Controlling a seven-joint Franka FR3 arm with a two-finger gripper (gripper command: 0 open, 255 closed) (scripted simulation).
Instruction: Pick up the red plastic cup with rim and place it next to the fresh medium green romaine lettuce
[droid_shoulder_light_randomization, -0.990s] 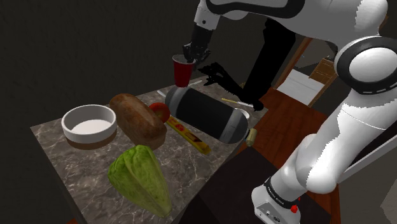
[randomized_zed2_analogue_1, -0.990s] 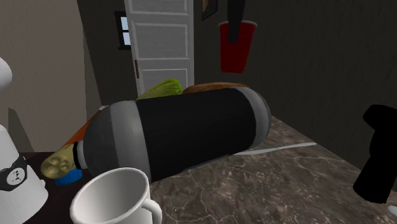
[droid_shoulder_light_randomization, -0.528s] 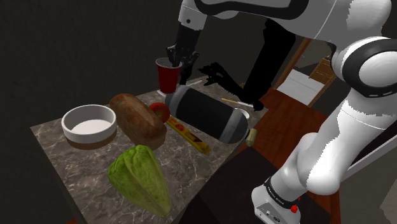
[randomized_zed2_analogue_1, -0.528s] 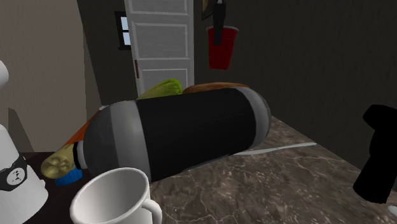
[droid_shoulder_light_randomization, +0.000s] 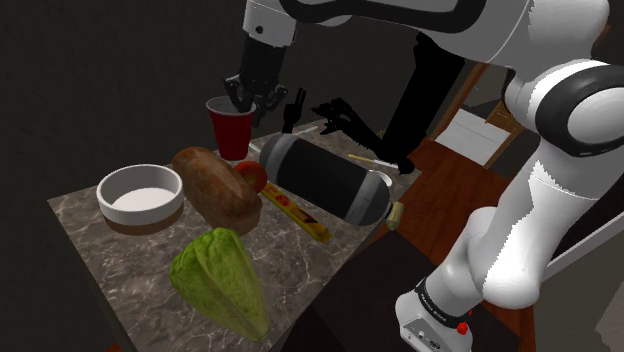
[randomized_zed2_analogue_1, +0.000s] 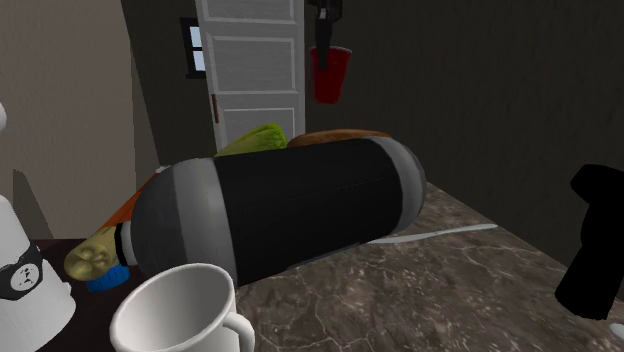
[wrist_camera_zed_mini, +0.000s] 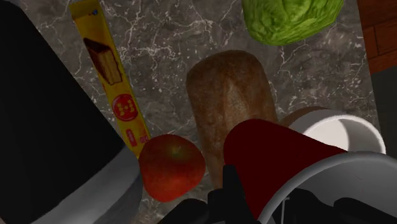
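The claw (droid_shoulder_light_randomization: 241, 97) is clenched on the rim of the red cup (droid_shoulder_light_randomization: 232, 132), holding it in the air near the brown loaf (droid_shoulder_light_randomization: 215, 186) and well apart from the lettuce (droid_shoulder_light_randomization: 218, 280) on the surface (droid_shoulder_light_randomization: 100, 245). The cup is probably light and thin-walled and may flex, so a gentle hold at the rim suits it.

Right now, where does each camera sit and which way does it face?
Shoulder view: beside the stand, looking down over the table; white arm, end effector gripping red cup.
Second exterior view: low at table edge, facing past a black cylinder toward a white door; end effector above.
Wrist view: on the hand, looking down at bread and apple; fingers show.
Shared by all: red cup, lettuce.
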